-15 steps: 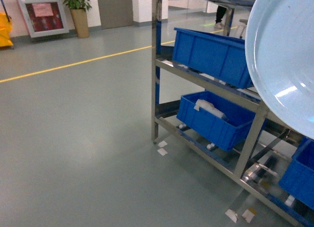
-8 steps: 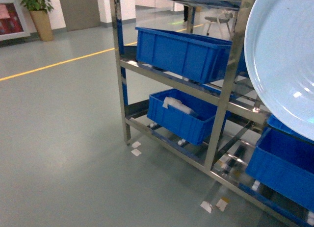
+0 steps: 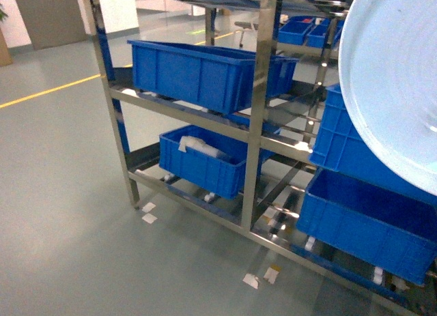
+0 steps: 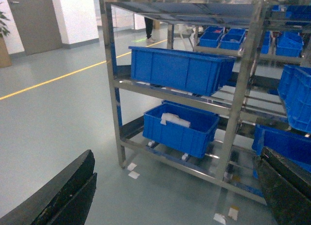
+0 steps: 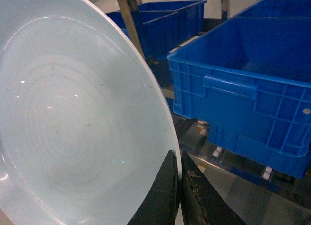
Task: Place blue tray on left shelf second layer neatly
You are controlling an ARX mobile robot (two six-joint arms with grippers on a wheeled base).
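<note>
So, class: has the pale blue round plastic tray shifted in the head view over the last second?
No: the pale blue round plastic tray stays at the right edge; the stainless-steel shelf slid left behind it.

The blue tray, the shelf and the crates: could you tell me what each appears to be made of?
The blue tray looks like smooth, glossy plastic: pale blue, with small light glints and faint concentric rings. The shelf appears to be polished stainless steel; its square posts mirror the surroundings. The crates seem moulded plastic, saturated blue with ribbed walls and a duller sheen.
</note>
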